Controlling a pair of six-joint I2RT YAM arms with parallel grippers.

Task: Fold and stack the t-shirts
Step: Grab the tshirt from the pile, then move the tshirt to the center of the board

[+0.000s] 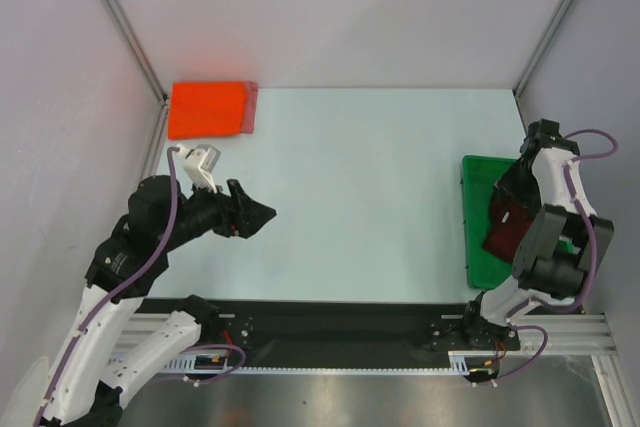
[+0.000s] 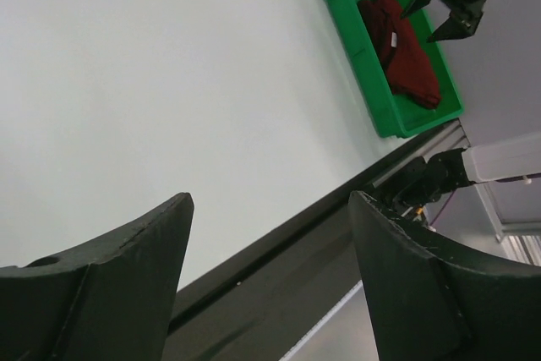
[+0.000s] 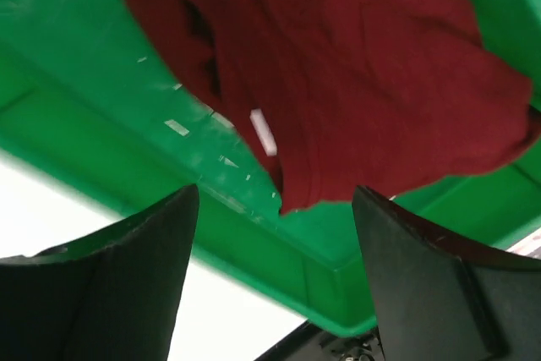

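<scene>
A dark maroon t-shirt [image 1: 503,228] lies crumpled in the green tray [image 1: 474,222] at the right; it also shows in the left wrist view [image 2: 403,50] and fills the right wrist view [image 3: 355,65]. A folded orange-red t-shirt [image 1: 207,108] lies at the far left corner on top of a pinkish one [image 1: 252,107], whose edge shows. My right gripper [image 1: 515,197] is open and empty, hovering over the maroon shirt [image 3: 275,200]. My left gripper [image 1: 262,214] is open and empty above the table's left side [image 2: 270,209].
The green tray [image 3: 110,124] stands at the table's right edge, near the right arm's base. Metal frame posts [image 1: 120,22] and grey walls close in the back and sides. A black rail [image 1: 330,322] runs along the near edge.
</scene>
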